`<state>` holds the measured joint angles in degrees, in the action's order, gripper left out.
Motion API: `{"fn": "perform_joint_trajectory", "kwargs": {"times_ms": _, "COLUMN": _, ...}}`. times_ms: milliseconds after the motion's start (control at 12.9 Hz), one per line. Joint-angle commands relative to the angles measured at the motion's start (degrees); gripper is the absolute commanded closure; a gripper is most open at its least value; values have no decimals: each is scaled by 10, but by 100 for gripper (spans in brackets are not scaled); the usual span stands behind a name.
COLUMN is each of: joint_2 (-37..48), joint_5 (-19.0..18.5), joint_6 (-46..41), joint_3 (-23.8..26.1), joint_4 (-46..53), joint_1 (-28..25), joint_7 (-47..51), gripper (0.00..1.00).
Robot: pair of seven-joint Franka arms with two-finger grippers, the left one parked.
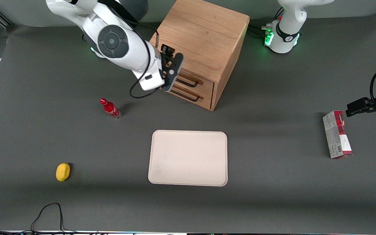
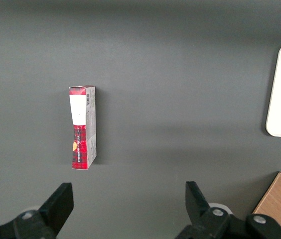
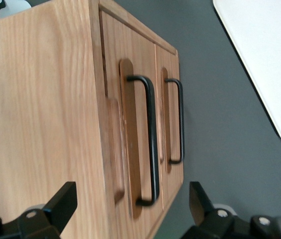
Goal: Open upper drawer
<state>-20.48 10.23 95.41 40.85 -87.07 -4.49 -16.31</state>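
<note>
The oak cabinet [image 1: 204,39] stands at the back of the table, with both drawers shut. The upper drawer [image 1: 204,81] has a thin black bar handle [image 1: 188,82], and the matching lower drawer [image 1: 201,99] sits below it. In the right wrist view the upper drawer's handle [image 3: 152,139] runs along its recess, with the lower handle [image 3: 179,122] beside it. My gripper [image 1: 173,70] is open and empty. It hovers in front of the drawer fronts, at the handles' end toward the working arm. Its jaws [image 3: 130,199] touch nothing.
A red bottle [image 1: 110,108] stands on the table near my arm. A yellow lemon [image 1: 63,171] lies nearer the front camera. A cream tray [image 1: 188,158] lies in front of the cabinet. A red and grey box [image 1: 336,134] lies toward the parked arm's end.
</note>
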Motion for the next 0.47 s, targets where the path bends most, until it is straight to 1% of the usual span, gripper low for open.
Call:
{"fn": "perform_joint_trajectory", "kwargs": {"times_ms": 0, "joint_2": -2, "joint_5": -22, "joint_6": 45, "joint_3": 2, "joint_4": -35, "joint_1": -3, "joint_7": -15, "gripper": 0}}
{"fn": "perform_joint_trajectory", "kwargs": {"times_ms": 156, "joint_2": -19, "joint_5": -49, "joint_6": 57, "joint_3": 11, "joint_4": -37, "joint_1": -3, "joint_7": -15, "gripper": 0}}
{"fn": "perform_joint_trajectory", "kwargs": {"times_ms": 389, "joint_2": -44, "joint_5": -78, "joint_6": 76, "joint_3": 12, "joint_4": -38, "joint_1": -3, "joint_7": -15, "gripper": 0}}
